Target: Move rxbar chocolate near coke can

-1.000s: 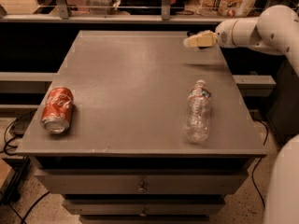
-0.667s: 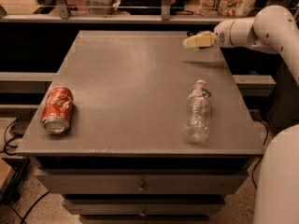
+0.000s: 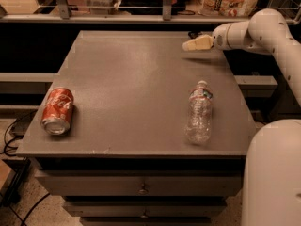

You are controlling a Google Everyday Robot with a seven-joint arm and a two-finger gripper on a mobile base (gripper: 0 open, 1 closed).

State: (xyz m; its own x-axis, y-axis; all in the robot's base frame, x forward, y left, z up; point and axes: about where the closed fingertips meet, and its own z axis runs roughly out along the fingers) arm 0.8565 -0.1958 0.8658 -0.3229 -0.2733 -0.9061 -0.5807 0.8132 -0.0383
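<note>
The coke can (image 3: 57,110) is red with white script and lies on its side near the table's front left corner, its silver end facing the front. My gripper (image 3: 197,44) hovers over the far right part of the table, reaching in from the right on the white arm (image 3: 263,29). It is far from the can. The rxbar chocolate does not show clearly. A small dark shape sits just behind the gripper at the table's far edge, and I cannot tell what it is.
A clear plastic water bottle (image 3: 199,117) lies on its side on the right half of the grey table (image 3: 131,79). A dark shelf and rail run behind the table. Drawers sit below the front edge. A white part of my arm shows at the right front.
The gripper has shifted slightly left and down over the table's far right. The can and the bottle have not moved.
</note>
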